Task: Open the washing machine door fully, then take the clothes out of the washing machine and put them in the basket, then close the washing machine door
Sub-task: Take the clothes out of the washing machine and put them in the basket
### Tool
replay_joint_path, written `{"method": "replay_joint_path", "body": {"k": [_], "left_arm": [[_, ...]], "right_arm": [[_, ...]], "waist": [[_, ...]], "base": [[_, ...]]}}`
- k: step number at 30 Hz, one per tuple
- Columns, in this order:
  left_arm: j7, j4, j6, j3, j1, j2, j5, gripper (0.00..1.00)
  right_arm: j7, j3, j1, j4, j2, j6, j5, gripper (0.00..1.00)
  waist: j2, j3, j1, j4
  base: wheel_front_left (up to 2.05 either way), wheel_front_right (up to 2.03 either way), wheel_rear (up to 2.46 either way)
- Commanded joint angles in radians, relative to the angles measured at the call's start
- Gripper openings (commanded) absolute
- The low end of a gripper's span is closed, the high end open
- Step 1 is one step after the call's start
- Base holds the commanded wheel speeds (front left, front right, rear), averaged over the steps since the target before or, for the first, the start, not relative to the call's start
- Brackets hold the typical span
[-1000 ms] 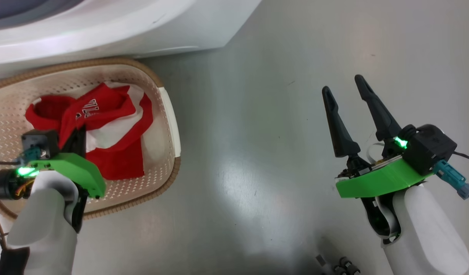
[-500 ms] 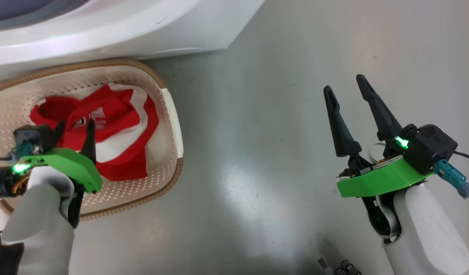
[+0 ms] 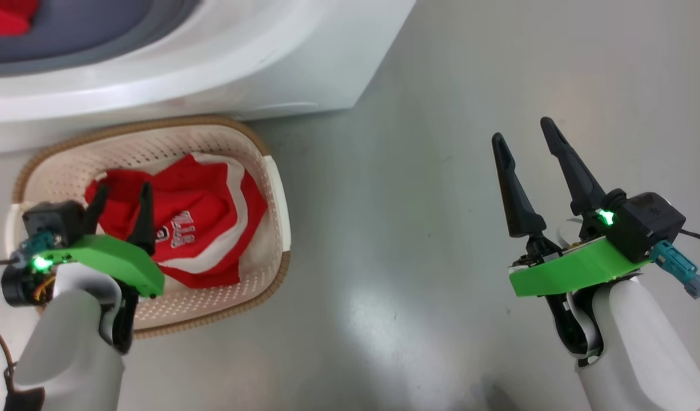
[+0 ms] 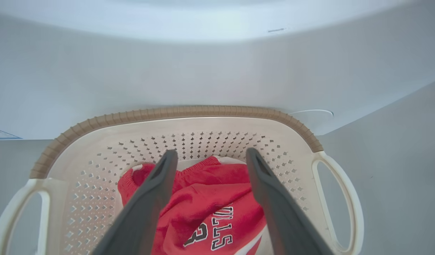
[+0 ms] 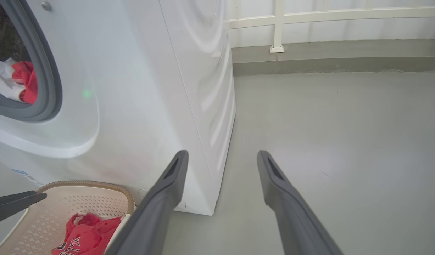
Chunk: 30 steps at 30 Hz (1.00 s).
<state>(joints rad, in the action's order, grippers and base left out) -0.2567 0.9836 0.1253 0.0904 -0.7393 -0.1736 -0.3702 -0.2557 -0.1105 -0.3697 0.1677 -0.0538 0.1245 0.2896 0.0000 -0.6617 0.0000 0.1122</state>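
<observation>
The cream basket (image 3: 274, 188) with its brown rim (image 4: 189, 111) stands on the floor against the white washing machine (image 3: 241, 68). One piece of the clothes (image 3: 201, 228), red with white lettering, lies loose in it (image 4: 210, 202). My left gripper (image 3: 124, 187) hovers open just above that garment, with nothing between its fingers (image 4: 211, 152). More red clothes (image 5: 26, 79) lie in the drum behind the grey rubber ring (image 5: 49, 81). My right gripper (image 3: 522, 130) is open and empty over bare floor to the right (image 5: 222, 153). The washing machine door is out of view.
Grey floor (image 3: 412, 171) stretches to the right of the machine and basket. A low kerb and a white railing (image 5: 277, 24) close off the far side. The machine's right front corner (image 5: 206, 209) stands beside the basket's handle (image 4: 339, 198).
My left gripper has opened and let the red garment drop into the basket, then lifted a little. The head camera has tilted up, bringing the drum opening into view. The right arm has risen a little.
</observation>
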Motion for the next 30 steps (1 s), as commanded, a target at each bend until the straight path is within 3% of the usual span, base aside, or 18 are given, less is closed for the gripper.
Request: {"method": "replay_joint_path", "body": {"k": [1, 30], "left_arm": [[-0.005, -0.033, 0.005, -0.033, 0.053, -0.030, 0.004, 1.00], [-0.005, -0.541, 0.005, -0.180, 0.473, 0.043, 0.117, 1.00]], "right_arm": [[-0.006, -0.015, 0.040, -0.014, 0.004, 0.006, -0.005, 1.00], [-0.006, -0.009, 0.262, 0.045, -0.030, 0.006, 0.001, 1.00]], "waist": [[0.0000, 0.049, 0.0000, -0.017], [0.0000, 0.451, 0.0000, -0.056]], "base": [[0.00, 0.00, 0.00], [0.00, 0.00, 0.00]]}}
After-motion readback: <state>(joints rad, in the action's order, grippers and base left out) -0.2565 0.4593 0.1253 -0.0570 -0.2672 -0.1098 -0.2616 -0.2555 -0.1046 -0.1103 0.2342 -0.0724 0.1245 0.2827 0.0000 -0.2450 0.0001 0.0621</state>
